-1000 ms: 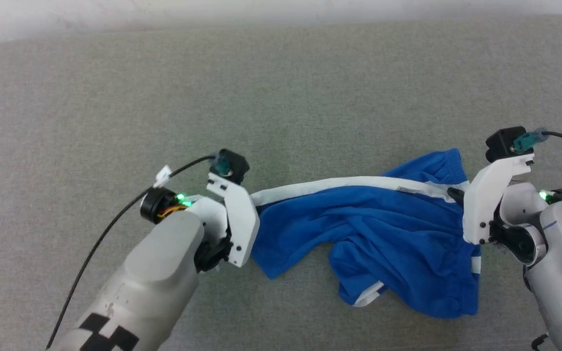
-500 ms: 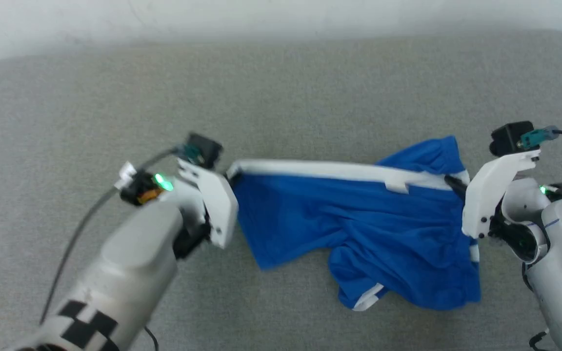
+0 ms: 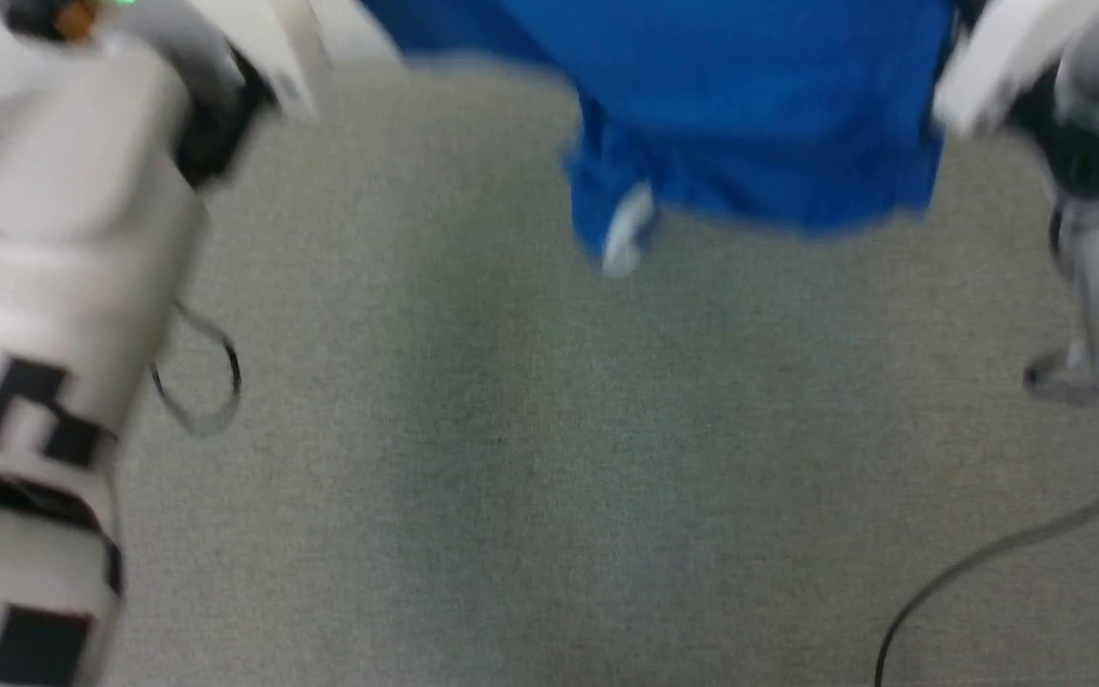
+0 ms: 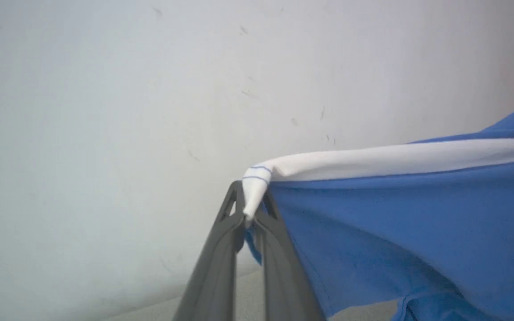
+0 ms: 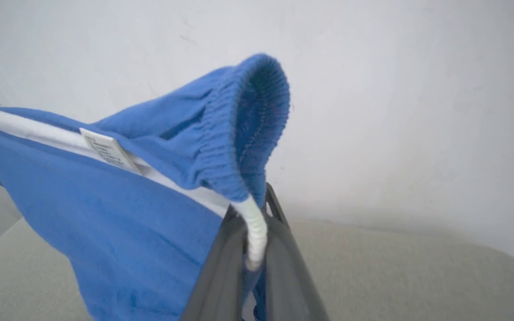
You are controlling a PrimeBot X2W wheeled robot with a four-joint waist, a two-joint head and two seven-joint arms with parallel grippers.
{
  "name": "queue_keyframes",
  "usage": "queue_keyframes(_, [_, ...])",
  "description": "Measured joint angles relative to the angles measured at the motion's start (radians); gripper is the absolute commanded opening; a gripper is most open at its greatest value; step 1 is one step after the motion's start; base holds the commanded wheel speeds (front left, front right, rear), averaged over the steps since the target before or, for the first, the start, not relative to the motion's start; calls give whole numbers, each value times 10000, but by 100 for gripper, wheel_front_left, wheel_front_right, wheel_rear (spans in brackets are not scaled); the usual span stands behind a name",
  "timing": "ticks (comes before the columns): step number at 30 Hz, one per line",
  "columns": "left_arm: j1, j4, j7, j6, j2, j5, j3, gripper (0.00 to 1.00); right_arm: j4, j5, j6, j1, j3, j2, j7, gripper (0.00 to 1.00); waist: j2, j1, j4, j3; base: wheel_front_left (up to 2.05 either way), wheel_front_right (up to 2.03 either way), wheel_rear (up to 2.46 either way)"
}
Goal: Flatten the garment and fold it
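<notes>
The garment [image 3: 759,105], royal-blue shorts with white trim, hangs in the air between my two arms at the top of the blurred head view, its lower edge above the grey surface. In the left wrist view my left gripper [image 4: 249,209] is shut on the white-striped corner of the garment [image 4: 395,214], which stretches off to the right. In the right wrist view my right gripper [image 5: 257,232] is shut on the white stripe end beside the gathered waistband of the garment [image 5: 118,205]; a small white label [image 5: 109,151] shows on the stripe.
The grey padded table [image 3: 549,458] lies below the hanging cloth. A pale wall [image 4: 105,89] stands behind. Black cables [image 3: 969,563] trail by my right arm, and a cable loop [image 3: 201,382] hangs by my left forearm.
My left gripper closed on the garment's white-striped corner. Both arms then lifted the garment off the table, stretched between them. The head view has blurred.
</notes>
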Motion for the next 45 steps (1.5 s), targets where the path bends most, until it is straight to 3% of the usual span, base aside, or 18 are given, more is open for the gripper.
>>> queue_keyframes(5, [-2006,261,-963,215,397,155,483,0,282,-616,10,-2476,-305,479,-1141,0,0,1,-44,854,0,0,0])
queue_keyframes(12, [-3585,382,-1346,309,685,320,1045,0,1315,-1381,8,-4730,-430,1093,-2869,0,-1,2,-228,2358,0,0,0])
queue_keyframes(20, [-3678,209,-1360,476,698,522,1847,0,3091,-1647,2,-5722,-27,1526,-4548,0,-2,3,-382,3994,0,0,0])
queue_keyframes(27, [-2660,-105,-1361,466,556,660,2867,0,4192,-1425,2,-5710,692,1666,-5482,0,-2,2,-471,4896,0,0,0])
queue_keyframes(34, [-357,-1254,-1363,364,-6,1091,4253,0,4063,-1089,-2,-3874,1381,1664,-5848,0,-2,-1,-476,4599,0,0,0])
queue_keyframes(45, [6183,-4698,-1363,115,-1231,2748,5783,0,713,-481,-4,2095,2416,1053,-5883,0,-2,-5,-372,2520,0,0,0])
